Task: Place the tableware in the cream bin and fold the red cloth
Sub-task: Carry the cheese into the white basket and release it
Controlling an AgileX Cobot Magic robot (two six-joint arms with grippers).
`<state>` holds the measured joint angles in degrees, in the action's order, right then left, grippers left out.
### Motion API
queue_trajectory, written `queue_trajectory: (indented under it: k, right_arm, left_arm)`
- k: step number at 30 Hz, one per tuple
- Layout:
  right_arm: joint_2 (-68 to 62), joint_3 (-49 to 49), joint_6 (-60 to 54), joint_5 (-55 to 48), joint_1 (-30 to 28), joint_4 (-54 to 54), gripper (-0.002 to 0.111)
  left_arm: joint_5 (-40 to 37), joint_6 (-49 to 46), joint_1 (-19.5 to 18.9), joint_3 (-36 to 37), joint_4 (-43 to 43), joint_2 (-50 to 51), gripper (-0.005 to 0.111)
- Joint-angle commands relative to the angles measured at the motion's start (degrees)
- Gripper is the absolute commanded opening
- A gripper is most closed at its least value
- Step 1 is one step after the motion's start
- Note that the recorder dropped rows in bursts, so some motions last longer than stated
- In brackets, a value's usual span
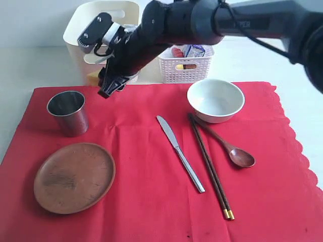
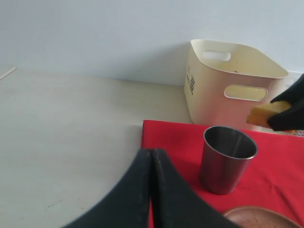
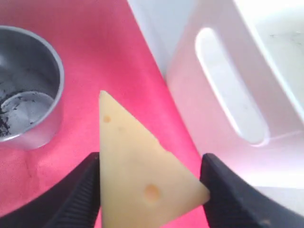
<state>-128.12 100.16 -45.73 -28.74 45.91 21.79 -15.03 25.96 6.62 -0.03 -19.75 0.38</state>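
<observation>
One cup (image 1: 67, 112), one bowl (image 1: 216, 100), one plate (image 1: 74, 176); right fingers (image 3: 71, 194) pinch cheese (image 3: 137, 180), left fingers (image 2: 137, 190) closed.

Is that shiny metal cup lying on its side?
No, the steel cup stands upright, mouth up, on the red cloth.

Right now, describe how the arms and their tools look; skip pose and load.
The right arm is thick, rounded and matt black, with faint lettering on one link and a black cable running along it. A black-and-white block sits by its wrist. The right tool is black, its fingers ribbed inside. The left tool has smooth, tapered black fingers.
</observation>
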Motion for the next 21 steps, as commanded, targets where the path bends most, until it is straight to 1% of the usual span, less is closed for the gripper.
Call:
queue_trajectory:
  k: [1, 4, 10, 16, 21]
  right_arm:
    - [5.72, 0.4, 13.45, -3.13, -1.02, -13.05, 0.0]
    - [8.55, 0.4, 14.88, -4.61, -3.52, -13.43, 0.0]
    - [10.71, 0.4, 17.46, -5.17, -11.33, -10.91, 0.0]
    - [8.19, 0.28, 17.46, -3.54, -18.17, -6.77, 0.0]
    - [4.32, 0.28, 21.56, 1.31, -20.8, -5.87, 0.0]
  left_arm:
    - [0.34, -0.32, -0.05, 0.03, -0.09, -0.38, 0.002]
    - [0.34, -0.32, -0.05, 0.03, -0.09, -0.38, 0.002]
    - [0.34, -0.32, -0.05, 0.03, -0.09, -0.38, 0.002]
    - [0.34, -0.32, -0.05, 0.03, -0.09, -0.38, 0.002]
    - [0.34, -0.32, -0.05, 0.03, -0.09, -0.38, 0.002]
